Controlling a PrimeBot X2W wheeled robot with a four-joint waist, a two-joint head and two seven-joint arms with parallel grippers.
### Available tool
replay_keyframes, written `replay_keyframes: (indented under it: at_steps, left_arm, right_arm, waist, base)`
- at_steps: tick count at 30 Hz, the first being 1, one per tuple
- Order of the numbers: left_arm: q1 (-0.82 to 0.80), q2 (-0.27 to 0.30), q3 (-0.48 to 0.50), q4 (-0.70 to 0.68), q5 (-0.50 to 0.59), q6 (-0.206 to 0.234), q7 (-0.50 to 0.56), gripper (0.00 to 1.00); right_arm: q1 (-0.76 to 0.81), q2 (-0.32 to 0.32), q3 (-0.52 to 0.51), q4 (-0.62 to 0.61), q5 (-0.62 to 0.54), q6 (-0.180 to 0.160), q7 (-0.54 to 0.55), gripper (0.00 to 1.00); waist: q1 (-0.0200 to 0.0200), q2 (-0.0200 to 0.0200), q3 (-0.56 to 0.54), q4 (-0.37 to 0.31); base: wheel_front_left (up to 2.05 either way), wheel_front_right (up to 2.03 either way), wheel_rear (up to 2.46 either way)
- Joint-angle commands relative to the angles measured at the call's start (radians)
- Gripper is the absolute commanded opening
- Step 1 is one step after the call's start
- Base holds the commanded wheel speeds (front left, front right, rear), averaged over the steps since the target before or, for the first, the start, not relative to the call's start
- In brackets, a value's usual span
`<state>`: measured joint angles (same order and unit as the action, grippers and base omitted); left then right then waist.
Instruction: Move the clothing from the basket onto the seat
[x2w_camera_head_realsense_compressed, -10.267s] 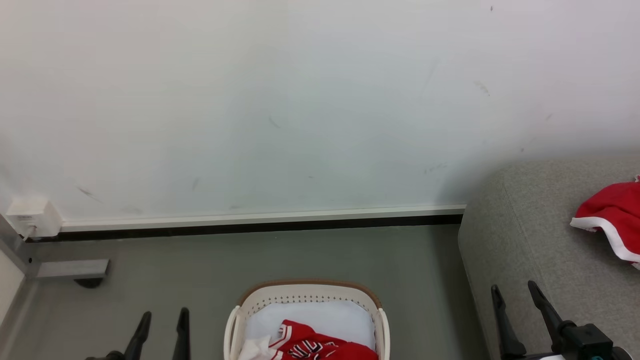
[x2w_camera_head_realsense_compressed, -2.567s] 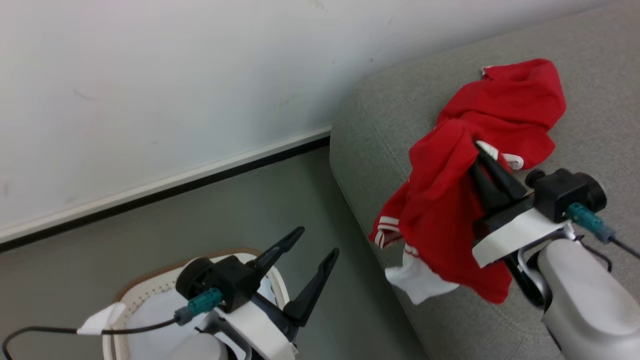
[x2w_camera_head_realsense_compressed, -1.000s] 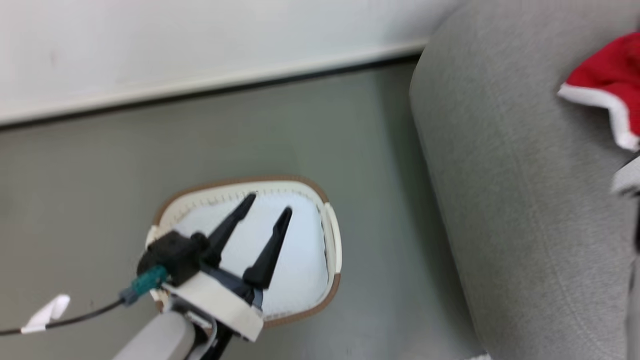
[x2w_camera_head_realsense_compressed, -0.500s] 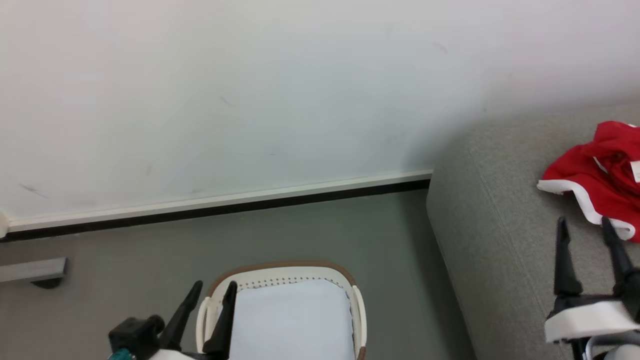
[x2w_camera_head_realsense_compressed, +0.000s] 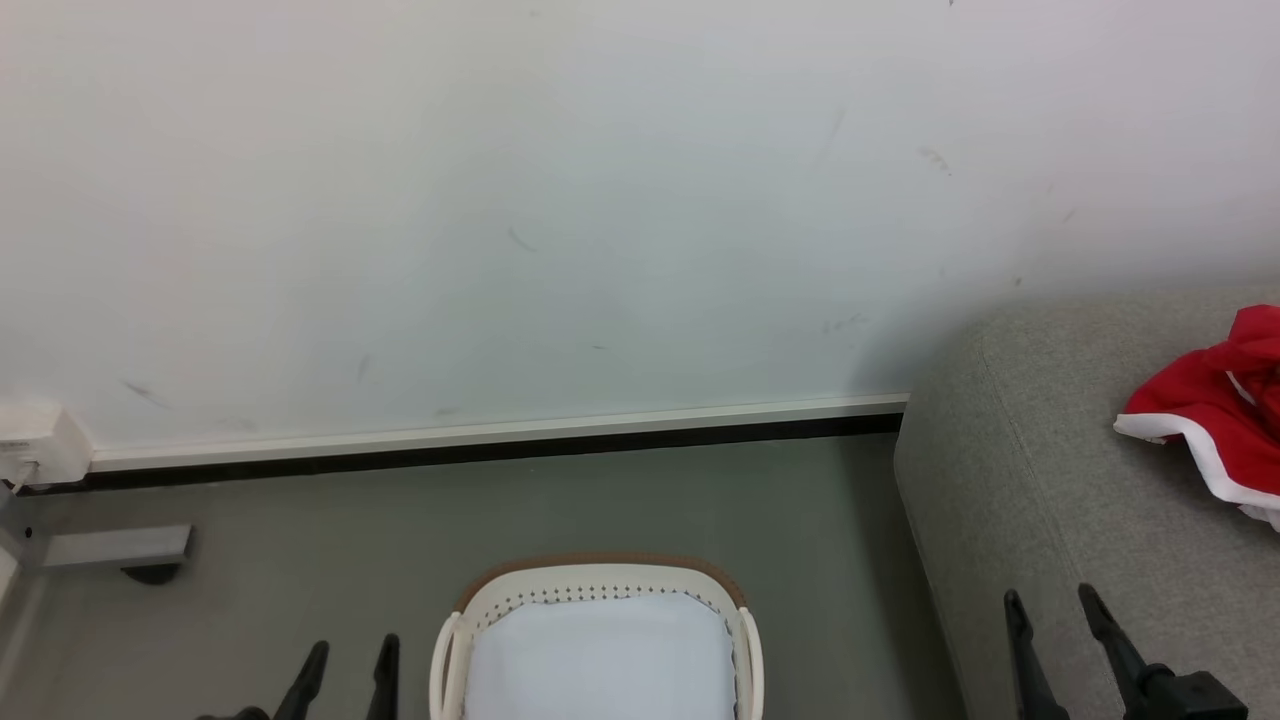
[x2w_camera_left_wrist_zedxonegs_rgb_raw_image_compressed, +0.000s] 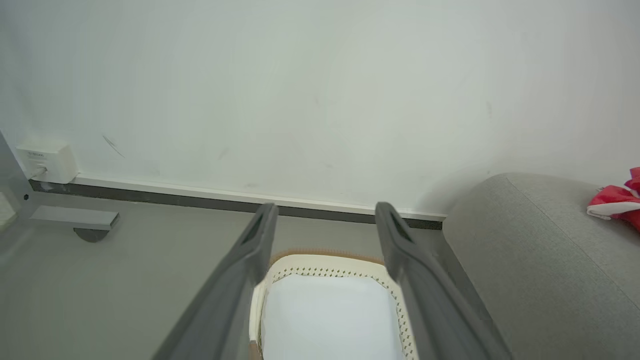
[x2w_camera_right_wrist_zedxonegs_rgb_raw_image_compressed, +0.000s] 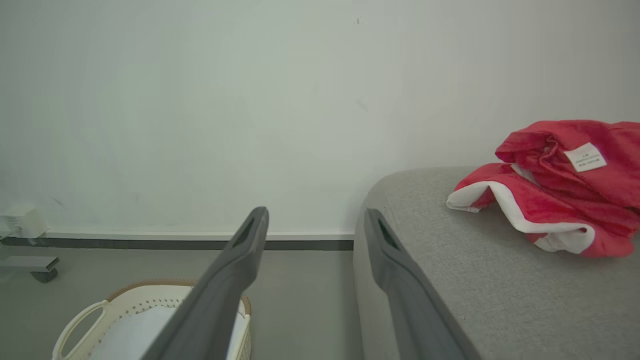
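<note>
Head view: basket (x2w_camera_head_realsense_compressed: 600, 583) at 6 o'clock on the floor (x2w_camera_head_realsense_compressed: 500, 510), holding just the pale flat liner (x2w_camera_head_realsense_compressed: 600, 660), no garment in it. Clothing (x2w_camera_head_realsense_compressed: 1200, 400) at 3 o'clock, a red heap with white trim lying on the seat (x2w_camera_head_realsense_compressed: 1030, 500), well apart from the basket. Right wrist view shows a white tag on the heap. Left gripper (x2w_camera_head_realsense_compressed: 352, 650) at 7 o'clock, just beside the basket's left handle, fingers spread, gripping nothing. Right gripper (x2w_camera_head_realsense_compressed: 1052, 600) at 5 o'clock over the seat's front edge, fingers spread, released, clear of the clothing. Wall box (x2w_camera_head_realsense_compressed: 35, 440) at 9 o'clock on the wall (x2w_camera_head_realsense_compressed: 600, 200).

Versus earlier: the first frame had red clothing in the basket, now liner only. A few seconds ago the right gripper was clamped on a red garment above the seat; now it has let go and the garment lies there.
</note>
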<state>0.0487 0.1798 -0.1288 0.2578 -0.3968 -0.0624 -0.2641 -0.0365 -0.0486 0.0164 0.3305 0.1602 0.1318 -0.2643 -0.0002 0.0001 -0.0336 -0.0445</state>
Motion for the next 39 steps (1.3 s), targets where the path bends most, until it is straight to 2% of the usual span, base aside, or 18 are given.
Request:
replay_keyframes:
  at_steps: [1, 12, 32, 36, 37, 39]
  left_arm:
    - [0.011, -0.009, 0.020, 0.009, 0.024, -0.008, 0.000, 1.00]
    - [0.027, -0.082, 0.118, 0.009, 0.124, -0.048, 0.000, 1.00]
    - [0.023, -0.115, 0.161, 0.015, 0.169, -0.069, 0.000, 1.00]
    - [0.018, -0.108, 0.136, 0.014, 0.174, -0.069, 0.000, 1.00]
    - [0.019, -0.109, 0.132, 0.016, 0.161, -0.066, 0.000, 0.00]
    - [0.021, -0.115, 0.124, 0.031, 0.157, -0.066, 0.001, 0.00]
  right_arm:
    - [0.008, -0.004, 0.008, 0.014, 0.008, -0.002, 0.000, 1.00]
    - [-0.015, -0.004, 0.041, 0.070, 0.018, -0.002, 0.000, 1.00]
    - [-0.025, -0.004, 0.054, 0.081, 0.018, -0.002, 0.000, 1.00]
    - [-0.027, -0.004, 0.056, 0.083, 0.022, -0.002, 0.000, 1.00]
    - [-0.021, 0.000, 0.056, 0.082, 0.018, 0.000, 0.000, 0.00]
    - [-0.014, 0.002, 0.055, 0.093, 0.020, 0.000, 0.001, 0.00]
  waist:
    - [0.0002, -0.0001, 0.000, 0.001]
    - [0.0002, -0.0001, -0.007, 0.019]
    - [0.0002, -0.0001, -0.009, 0.033]
    - [0.0002, -0.0001, -0.008, 0.029]
    - [0.0002, -0.0001, -0.008, 0.030]
    - [0.0002, -0.0001, -0.008, 0.030]
  base:
    - [0.00, 0.00, 0.00]
    - [0.00, 0.00, 0.00]
    - [0.00, 0.00, 0.00]
    - [0.00, 0.00, 0.00]
    - [0.00, 0.00, 0.00]
    - [0.00, 0.00, 0.00]
